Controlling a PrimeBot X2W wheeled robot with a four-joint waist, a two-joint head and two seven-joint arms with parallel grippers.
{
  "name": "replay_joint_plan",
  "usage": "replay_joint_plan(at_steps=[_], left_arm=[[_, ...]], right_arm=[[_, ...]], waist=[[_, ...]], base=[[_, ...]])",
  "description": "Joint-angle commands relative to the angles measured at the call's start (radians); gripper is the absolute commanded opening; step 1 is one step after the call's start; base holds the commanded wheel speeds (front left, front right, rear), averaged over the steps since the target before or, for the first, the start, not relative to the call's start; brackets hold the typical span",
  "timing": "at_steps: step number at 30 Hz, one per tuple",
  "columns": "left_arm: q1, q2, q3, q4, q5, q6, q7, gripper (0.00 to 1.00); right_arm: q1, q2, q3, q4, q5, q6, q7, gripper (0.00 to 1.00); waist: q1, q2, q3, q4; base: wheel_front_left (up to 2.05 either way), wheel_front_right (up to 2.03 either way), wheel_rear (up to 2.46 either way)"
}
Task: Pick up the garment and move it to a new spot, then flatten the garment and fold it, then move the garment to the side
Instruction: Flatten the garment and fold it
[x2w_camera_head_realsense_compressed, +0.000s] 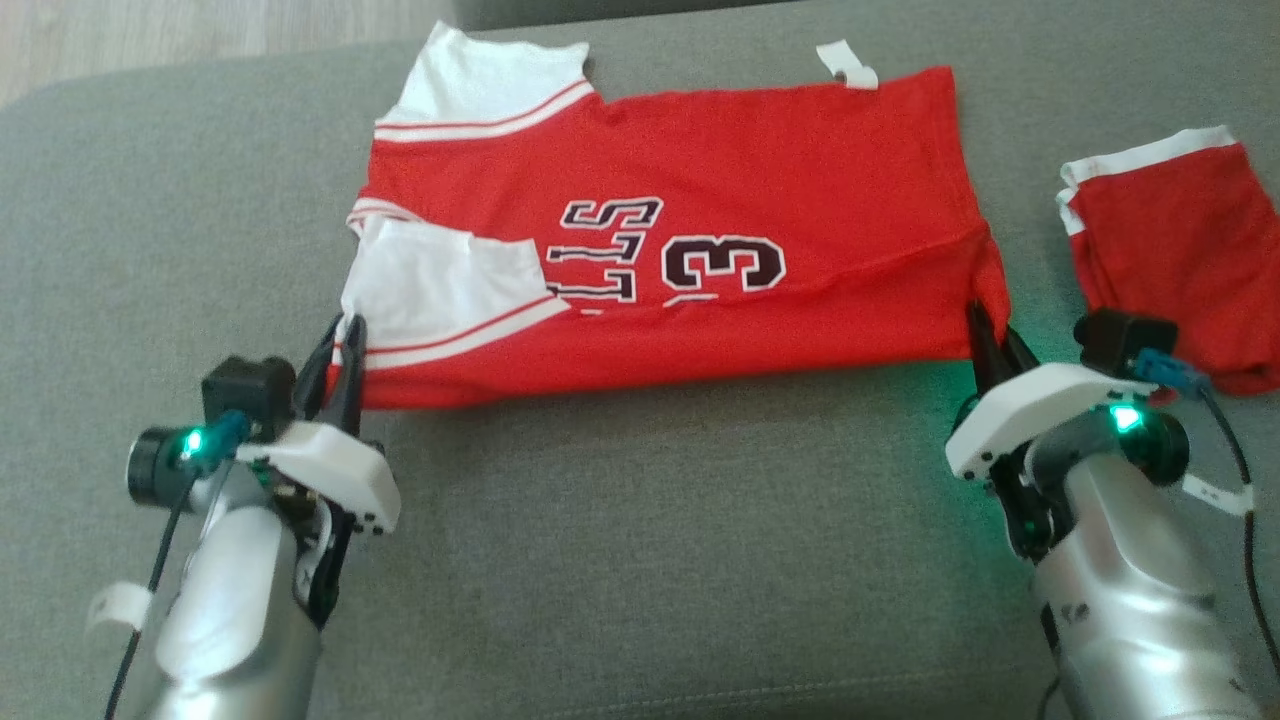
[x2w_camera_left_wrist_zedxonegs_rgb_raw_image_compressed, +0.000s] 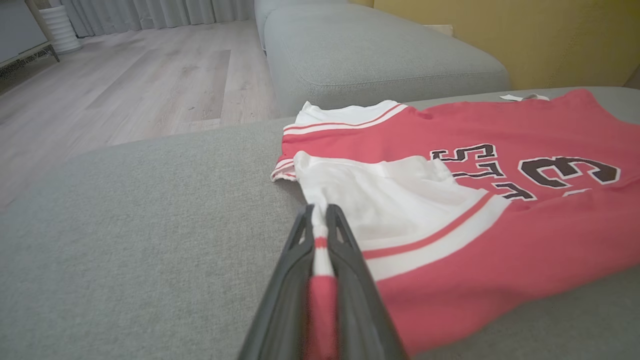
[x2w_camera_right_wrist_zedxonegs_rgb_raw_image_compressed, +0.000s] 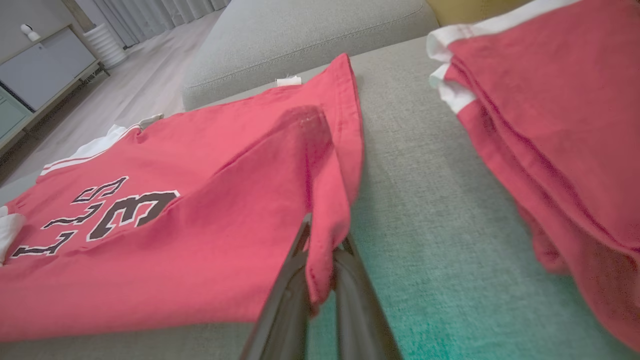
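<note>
Left gripper (x2w_camera_head_realsense_compressed: 345, 335) pinched shut on garment (x2w_camera_head_realsense_compressed: 720, 180) at near corner, on white sleeve with red stripe; cloth runs between fingers. Right gripper (x2w_camera_head_realsense_compressed: 985, 335) likewise closed on opposite near corner, red hem slightly lifted. Grey sofa cushion (x2w_camera_head_realsense_compressed: 650, 520) under both grippers. Garment, red jersey with dark numerals, partly folded ahead of and between grippers. Second red piece (x2w_camera_head_realsense_compressed: 1170, 230), white-trimmed, just right of right gripper, apart from jersey. Small white tag (x2w_camera_head_realsense_compressed: 848, 62) at jersey's far edge.

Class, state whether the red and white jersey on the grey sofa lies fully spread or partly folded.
Partly folded: the red and white jersey has its near white sleeve turned in over the black lettering.
</note>
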Motion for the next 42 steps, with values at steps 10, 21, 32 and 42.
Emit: replay_joint_plan(at_steps=[10, 21, 32, 42], left_arm=[[0.104, 0.031, 0.022, -0.058, -0.032, -0.007, -0.012, 0.00], [0.266, 0.036, -0.009, -0.162, -0.059, -0.017, 0.054, 0.00], [0.287, 0.038, -0.025, -0.219, -0.075, -0.005, 0.087, 1.00], [0.100, 0.066, 0.005, -0.282, -0.087, -0.007, 0.015, 1.00]], right_arm=[[0.146, -0.018, -0.003, -0.197, 0.036, -0.001, 0.091, 0.00], [0.369, -0.034, -0.070, -0.421, 0.070, -0.001, 0.272, 0.00], [0.449, -0.002, -0.117, -0.638, 0.046, -0.001, 0.353, 1.00], [0.329, 0.010, -0.117, -0.738, 0.016, -0.001, 0.255, 1.00]], waist=[[0.0001, 0.0000, -0.080, -0.006], [0.0001, 0.0000, -0.177, -0.007], [0.0001, 0.0000, -0.157, -0.036], [0.0001, 0.0000, -0.060, -0.082]], base=[[0.00, 0.00, 0.00], [0.00, 0.00, 0.00], [0.00, 0.00, 0.00], [0.00, 0.00, 0.00]])
